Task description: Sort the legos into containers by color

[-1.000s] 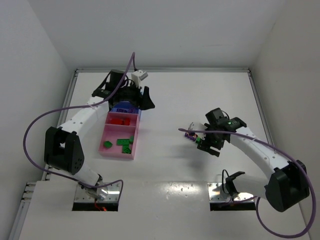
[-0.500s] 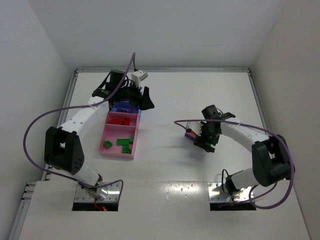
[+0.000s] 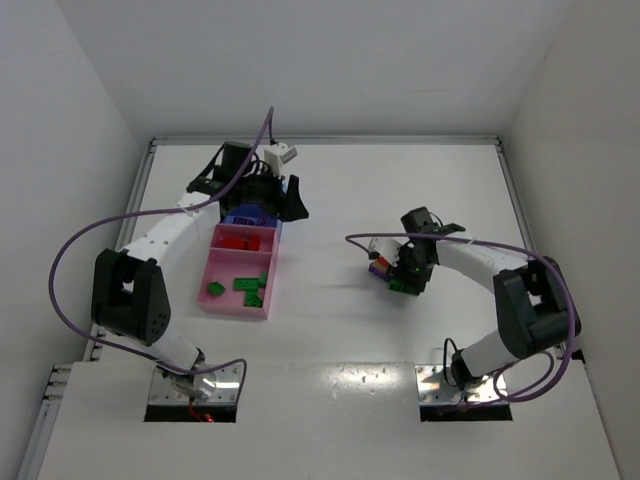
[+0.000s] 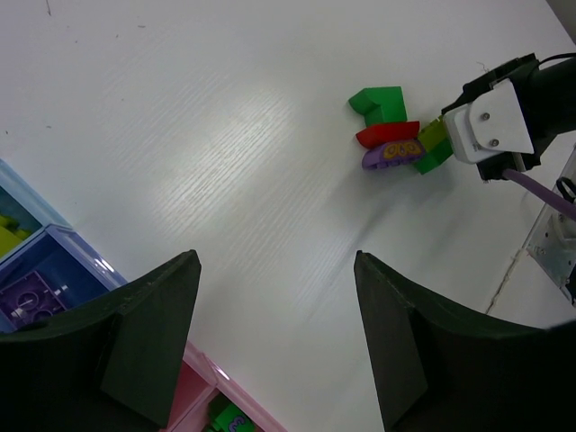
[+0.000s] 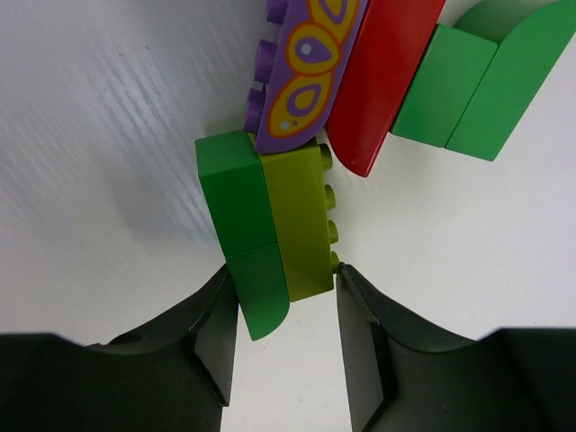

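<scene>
Right claw (image 5: 283, 286) pinches a green-and-lime brick (image 5: 270, 225) right of centre; left claw (image 4: 274, 297) is spread. Containers (image 3: 232, 303) hold several legos (image 3: 248, 285); this cluster (image 3: 388, 270) is unsorted.

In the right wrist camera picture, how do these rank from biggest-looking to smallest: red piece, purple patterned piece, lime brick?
1. The red piece looks largest.
2. The purple patterned piece and the lime brick look about alike, so I won't rank them.
Red and purple run off the top edge.

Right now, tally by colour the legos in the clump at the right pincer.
Purple lego: 1
Red lego: 1
Lime lego: 1
Green legos: 2, seams unclear
Total: 5
</scene>
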`<action>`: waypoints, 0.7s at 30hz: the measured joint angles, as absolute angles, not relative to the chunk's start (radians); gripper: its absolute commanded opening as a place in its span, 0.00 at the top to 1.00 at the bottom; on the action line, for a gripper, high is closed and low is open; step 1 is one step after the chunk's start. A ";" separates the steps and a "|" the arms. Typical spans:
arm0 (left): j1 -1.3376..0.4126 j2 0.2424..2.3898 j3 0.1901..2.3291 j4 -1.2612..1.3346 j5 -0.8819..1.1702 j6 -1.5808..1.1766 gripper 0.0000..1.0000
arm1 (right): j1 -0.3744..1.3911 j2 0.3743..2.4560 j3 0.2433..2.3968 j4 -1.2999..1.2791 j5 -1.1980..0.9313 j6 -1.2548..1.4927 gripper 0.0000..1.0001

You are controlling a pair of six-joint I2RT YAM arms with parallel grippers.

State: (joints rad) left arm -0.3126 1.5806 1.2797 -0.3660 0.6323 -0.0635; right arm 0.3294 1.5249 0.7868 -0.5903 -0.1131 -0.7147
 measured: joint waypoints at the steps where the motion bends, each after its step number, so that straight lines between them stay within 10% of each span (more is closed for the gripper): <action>1: -0.313 1.581 1.279 -0.366 0.633 -0.064 0.25 | 0.329 1.521 0.783 -0.582 -0.112 -0.715 0.66; 9: -0.312 1.580 1.266 -0.369 0.635 -0.064 0.25 | 0.329 1.497 0.752 -0.548 -0.109 -0.716 0.84; 21: -0.260 1.501 1.066 -0.290 0.939 -0.123 0.25 | 0.331 1.272 0.789 -0.584 -0.208 -0.681 0.85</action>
